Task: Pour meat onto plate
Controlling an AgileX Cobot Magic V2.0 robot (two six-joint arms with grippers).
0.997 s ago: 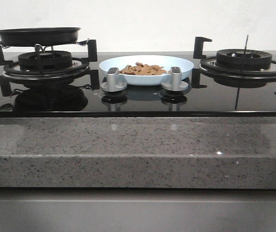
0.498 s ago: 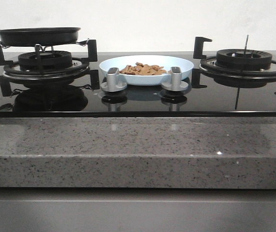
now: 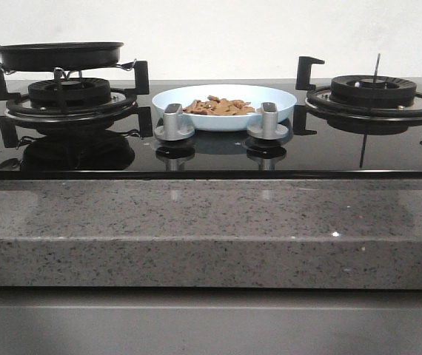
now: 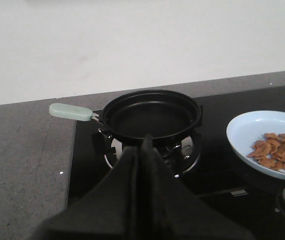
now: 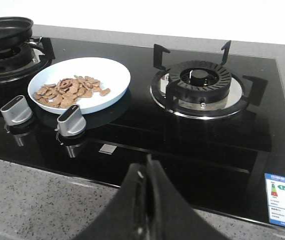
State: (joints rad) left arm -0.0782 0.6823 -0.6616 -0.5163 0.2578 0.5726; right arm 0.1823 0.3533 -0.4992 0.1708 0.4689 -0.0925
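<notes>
Black closed jaws above hob

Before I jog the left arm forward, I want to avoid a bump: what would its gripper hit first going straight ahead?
Most likely the black frying pan on the left burner; the shut left gripper points at its near rim. How far off it is stays unclear.
</notes>
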